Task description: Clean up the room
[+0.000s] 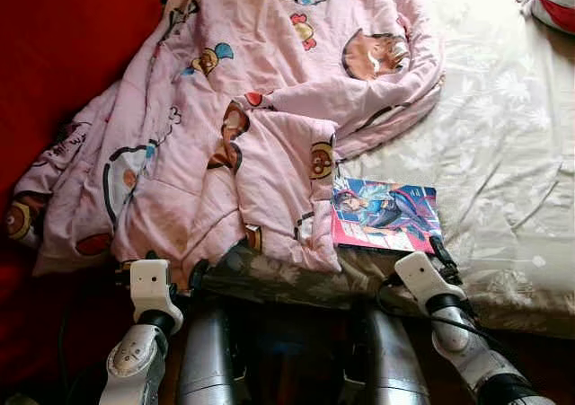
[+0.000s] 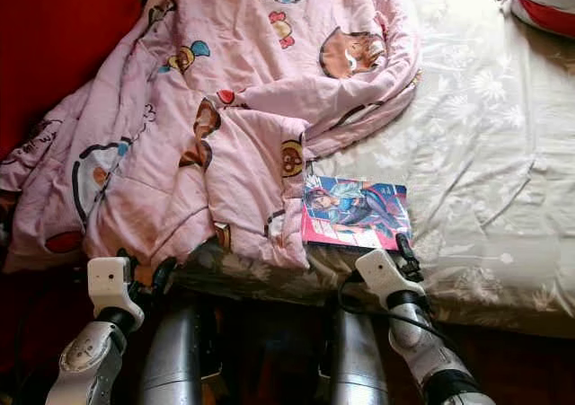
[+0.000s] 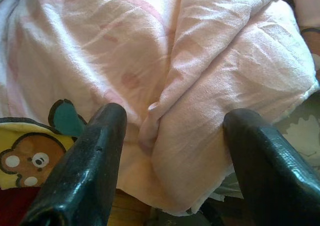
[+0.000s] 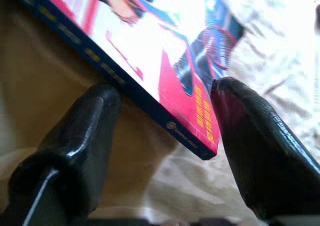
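Observation:
A pink cartoon-print blanket lies bunched over the left half of the bed, its lower edge hanging off the near side. My left gripper is open at that hanging edge, with a fold of the blanket between its fingers. A colourful comic book lies flat near the bed's front edge, just right of the blanket. My right gripper is open at the book's near right corner. One finger sits below the book's edge and the other above the cover.
The pale floral sheet covers the right half of the bed. A red and white item rests at the far right corner. A red surface rises left of the bed. My silver legs stand against the bed's front.

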You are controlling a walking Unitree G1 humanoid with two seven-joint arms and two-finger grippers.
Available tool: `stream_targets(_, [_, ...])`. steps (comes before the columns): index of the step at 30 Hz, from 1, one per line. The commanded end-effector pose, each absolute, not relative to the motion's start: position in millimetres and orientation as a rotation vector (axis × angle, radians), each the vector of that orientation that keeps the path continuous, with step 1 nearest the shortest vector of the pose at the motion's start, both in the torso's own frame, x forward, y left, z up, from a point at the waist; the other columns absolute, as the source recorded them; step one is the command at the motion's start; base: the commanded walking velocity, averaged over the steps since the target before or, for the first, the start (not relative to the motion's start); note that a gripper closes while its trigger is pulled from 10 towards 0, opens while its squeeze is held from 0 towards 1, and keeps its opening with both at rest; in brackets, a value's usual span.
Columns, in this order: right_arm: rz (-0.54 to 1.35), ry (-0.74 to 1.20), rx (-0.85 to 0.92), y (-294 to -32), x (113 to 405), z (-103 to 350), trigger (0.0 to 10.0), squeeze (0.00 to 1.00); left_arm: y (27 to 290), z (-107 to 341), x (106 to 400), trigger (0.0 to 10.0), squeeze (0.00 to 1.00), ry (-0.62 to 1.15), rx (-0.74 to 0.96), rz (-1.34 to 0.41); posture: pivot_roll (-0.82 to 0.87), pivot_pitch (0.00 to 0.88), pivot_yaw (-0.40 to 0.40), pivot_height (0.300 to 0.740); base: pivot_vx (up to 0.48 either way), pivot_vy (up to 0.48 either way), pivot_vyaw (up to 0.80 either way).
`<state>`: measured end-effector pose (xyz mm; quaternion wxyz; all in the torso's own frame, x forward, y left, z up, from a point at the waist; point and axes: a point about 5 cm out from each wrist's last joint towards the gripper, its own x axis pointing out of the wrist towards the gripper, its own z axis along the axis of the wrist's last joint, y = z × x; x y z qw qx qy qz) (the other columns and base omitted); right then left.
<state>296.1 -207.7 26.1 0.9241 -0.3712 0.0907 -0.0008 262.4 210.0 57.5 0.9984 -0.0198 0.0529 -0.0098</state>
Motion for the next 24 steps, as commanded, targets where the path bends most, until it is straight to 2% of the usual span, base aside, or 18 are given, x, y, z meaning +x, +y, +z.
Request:
stream_targets(1, [0.029, 0.233, -0.764, -206.1, 286.5, 14.0, 10.0, 0.00, 210.0, 45.7, 254.0, 10.0, 0.00, 0.158, -0.045, -0.016, 0.08, 0.316, -0.023, 0.592, 0.000, 0.000, 0.00])
stream_targets(17, [-0.020, 0.235, -0.831, -225.7, 294.4, 24.5, 10.0, 0.00, 207.4, 41.0, 243.5, 10.0, 0.00, 0.171, -0.052, -0.011, 0.08, 0.350, -0.031, 0.592, 0.000, 0.000, 0.00])
stream_targets(24, [-0.006, 0.226, -0.845, -225.3, 298.9, 28.6, 10.0, 0.00, 209.8, 40.4, 239.6, 10.0, 0.00, 0.175, -0.048, -0.006, 0.08, 0.367, -0.033, 0.592, 0.000, 0.000, 0.00])
